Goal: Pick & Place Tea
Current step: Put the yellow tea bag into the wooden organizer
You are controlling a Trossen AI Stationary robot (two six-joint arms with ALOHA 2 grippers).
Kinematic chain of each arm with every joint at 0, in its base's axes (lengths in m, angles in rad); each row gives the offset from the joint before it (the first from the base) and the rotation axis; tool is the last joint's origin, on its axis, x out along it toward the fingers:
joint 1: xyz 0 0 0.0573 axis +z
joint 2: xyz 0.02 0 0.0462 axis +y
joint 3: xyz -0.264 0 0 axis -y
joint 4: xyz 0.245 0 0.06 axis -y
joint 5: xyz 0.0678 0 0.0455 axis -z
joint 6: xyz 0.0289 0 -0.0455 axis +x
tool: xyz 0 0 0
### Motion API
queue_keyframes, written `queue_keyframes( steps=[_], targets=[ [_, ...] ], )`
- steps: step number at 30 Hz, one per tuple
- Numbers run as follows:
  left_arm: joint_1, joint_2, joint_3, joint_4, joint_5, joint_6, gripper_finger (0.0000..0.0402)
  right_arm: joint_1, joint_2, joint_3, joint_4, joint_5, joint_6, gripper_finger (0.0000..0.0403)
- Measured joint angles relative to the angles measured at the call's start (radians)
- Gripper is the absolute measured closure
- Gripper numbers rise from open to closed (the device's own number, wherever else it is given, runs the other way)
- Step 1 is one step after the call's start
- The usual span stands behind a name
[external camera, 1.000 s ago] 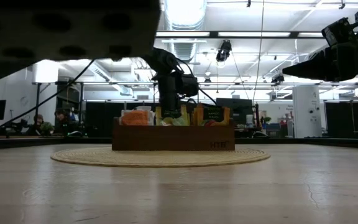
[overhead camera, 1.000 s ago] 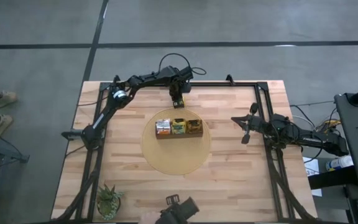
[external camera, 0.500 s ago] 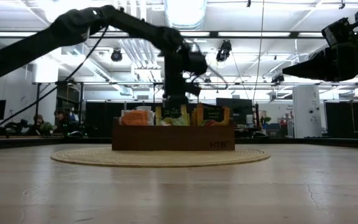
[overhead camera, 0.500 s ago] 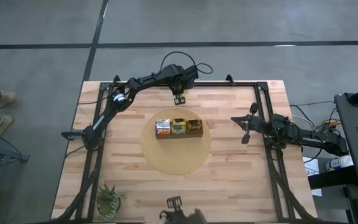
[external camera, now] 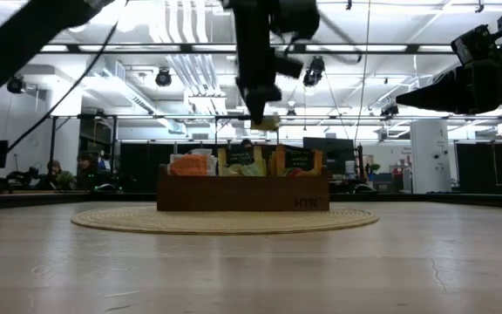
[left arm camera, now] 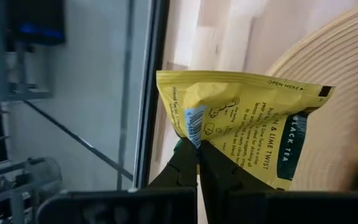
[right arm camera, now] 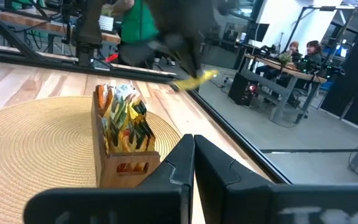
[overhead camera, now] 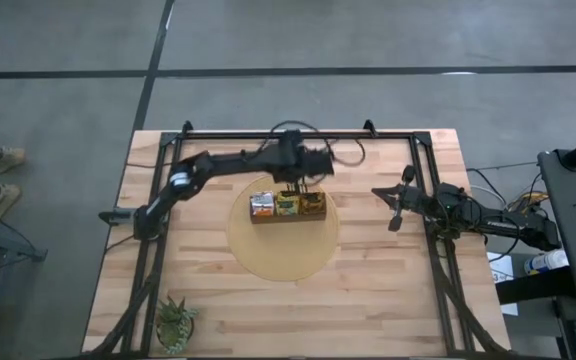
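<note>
Compared with one second before: left gripper (external camera: 264,120) no longer low behind the brown box (external camera: 242,192), now lifted well above it, behind the middle compartment. Fingers (left arm camera: 191,163) pressed together on one corner of a yellow tea sachet (left arm camera: 241,127), black print readable on its face. In the low view, same sachet (external camera: 267,123) hanging clear above the box, touching nothing below. In the high view, left arm (overhead camera: 218,165) swung from the far table edge to a place just behind the box, wrist now over the far rim of the round woven mat (overhead camera: 283,255).

Box itself unchanged, in the middle of the mat, three compartments filled with upright sachets: orange ones (overhead camera: 262,205) at the left end, yellow-green ones (overhead camera: 287,204) in the middle, dark ones (overhead camera: 313,203) at the right end.

Right gripper (overhead camera: 396,222) unchanged, well to the right of the box, off the mat, above the table (overhead camera: 388,300); fingers (right arm camera: 173,171) closed tight, nothing between them.

Small potted plant (overhead camera: 175,320) at the near left table corner, far from the box, same as before.
</note>
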Motion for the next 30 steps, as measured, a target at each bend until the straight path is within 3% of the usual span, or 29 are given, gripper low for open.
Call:
queue_keyframes(
  steps=[12,20,30],
  targets=[
    [-0.279,-0.093,-0.218,-0.005,-0.314,-0.232,0.0401,0.000,0.000,0.000,0.000,0.000,0.000,0.0394],
    [-0.396,-0.093,-0.381,0.037,-0.379,-0.352,0.0401,0.000,0.000,0.000,0.000,0.000,0.000,0.0394],
    [-0.394,-0.093,-0.568,0.202,-0.433,-0.419,0.0401,0.000,0.000,0.000,0.000,0.000,0.000,0.0394]
  ],
)
